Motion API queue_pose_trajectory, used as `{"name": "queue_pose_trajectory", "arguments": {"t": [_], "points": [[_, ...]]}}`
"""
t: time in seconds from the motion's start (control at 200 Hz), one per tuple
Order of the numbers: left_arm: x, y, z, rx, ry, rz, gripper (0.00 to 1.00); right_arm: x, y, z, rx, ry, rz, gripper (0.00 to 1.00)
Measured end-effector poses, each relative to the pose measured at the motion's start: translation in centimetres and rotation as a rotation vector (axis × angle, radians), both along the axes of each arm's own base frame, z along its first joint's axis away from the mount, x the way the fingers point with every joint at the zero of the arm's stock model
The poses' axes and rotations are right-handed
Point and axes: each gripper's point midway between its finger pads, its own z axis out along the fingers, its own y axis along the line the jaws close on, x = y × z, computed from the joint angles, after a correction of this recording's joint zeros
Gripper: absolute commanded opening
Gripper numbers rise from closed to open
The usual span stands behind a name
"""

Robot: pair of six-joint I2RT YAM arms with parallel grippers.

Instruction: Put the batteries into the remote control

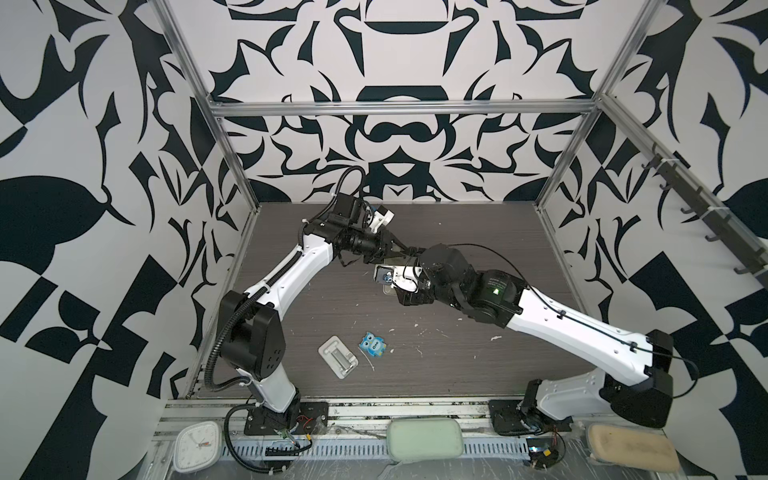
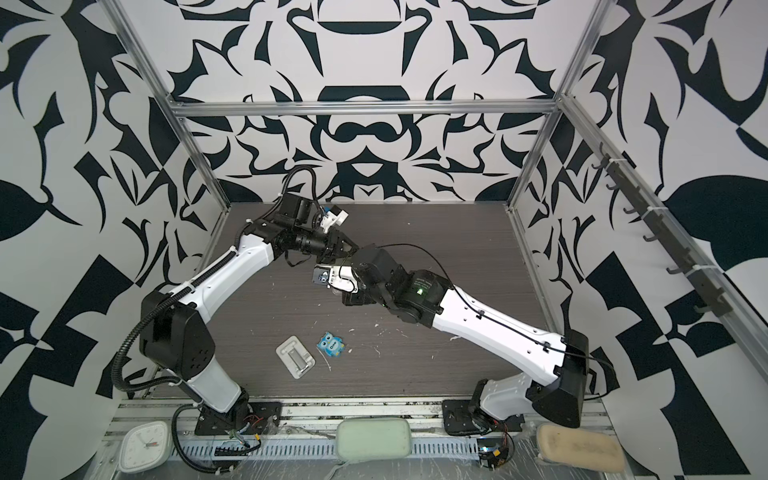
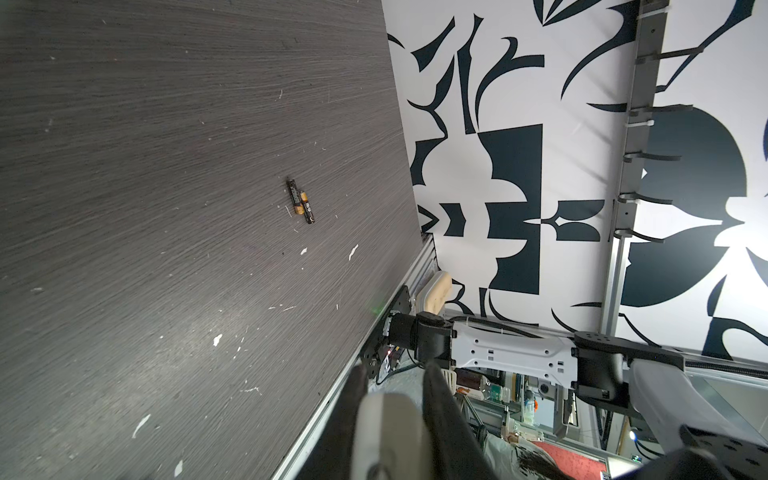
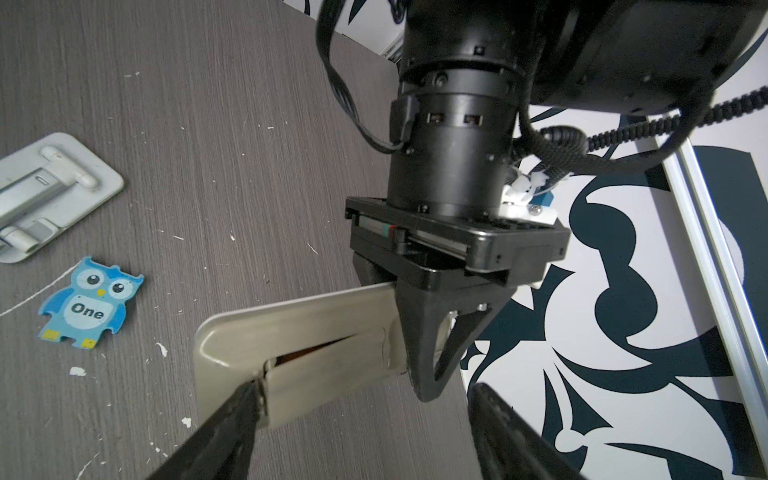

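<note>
Left claw: pressed together on one short end of the remote control, with the beige back facing the right wrist camera. The remote looks lifted clear of the surface, though I cannot be sure. The left wrist view agrees: the pale body sits wedged between the two dark fingers.

Right claw: spread wide, pinching nothing. One fingertip touches the end of the battery cover. The other finger stands off to the side, apart from the remote.

Cover: ajar. There is a dark slit along its long edge with something brownish inside; I cannot tell what.

Batteries: both lie on the surface, side by side and touching, offset lengthwise, well apart from both claws. Neither shows in the top views.

Bystanders: blue owl tag and white tray are near each other and well apart from the remote.

Judgement: the step in hand is freeing the cover; loading has not begun.
- Drive the fingertip along the cover's sliding line, not down into it, or the remote may pivot in the left claw's end grip.
- Hold the left grip firm and level.
- Expect the cover to pop loose, so go slowly near the end.
- The bay should face up before a battery is fetched.
</note>
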Motion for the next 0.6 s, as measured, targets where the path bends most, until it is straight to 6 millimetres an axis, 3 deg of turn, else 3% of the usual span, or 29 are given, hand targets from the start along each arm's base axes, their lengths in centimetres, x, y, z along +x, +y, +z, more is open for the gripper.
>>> {"name": "queue_pose_trajectory", "arguments": {"t": [0.6], "points": [[-0.01, 0.09, -0.07, 0.003, 0.005, 0.002, 0.0, 0.0, 0.02, -0.02, 0.002, 0.003, 0.003, 0.82]]}}
